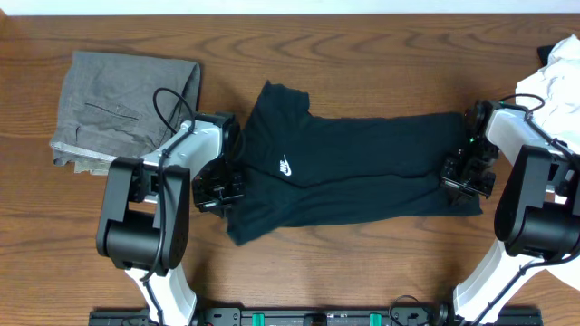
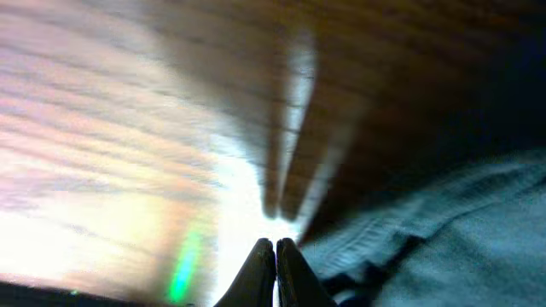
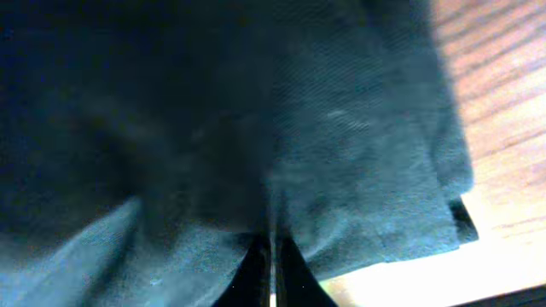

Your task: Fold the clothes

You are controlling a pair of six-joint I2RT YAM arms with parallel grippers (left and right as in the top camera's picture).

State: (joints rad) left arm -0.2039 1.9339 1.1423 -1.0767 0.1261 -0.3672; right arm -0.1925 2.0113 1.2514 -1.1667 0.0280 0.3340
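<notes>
Your left gripper [image 2: 275,247] is closed tip to tip right at the table [image 2: 128,128], with the shirt's [image 1: 362,167] edge just beside it. The wrist view does not show whether any cloth is caught. Your right gripper [image 3: 273,256] is all but closed, low on the shirt's other end near its corner, and again you cannot tell if a layer is pinched. Before lifting either end, make sure each pinch has cloth, then raise both ends together and level so the shirt folds without skewing. The shirt lies spread across the middle of the table and is rumpled along the near edge, so smooth that as you go. Its white chest logo [image 1: 285,167] is a small curved mark, the Nike swoosh. The trousers [image 1: 118,113] lie folded behind the left arm, and a white garment [image 1: 553,81] lies at the far right.
</notes>
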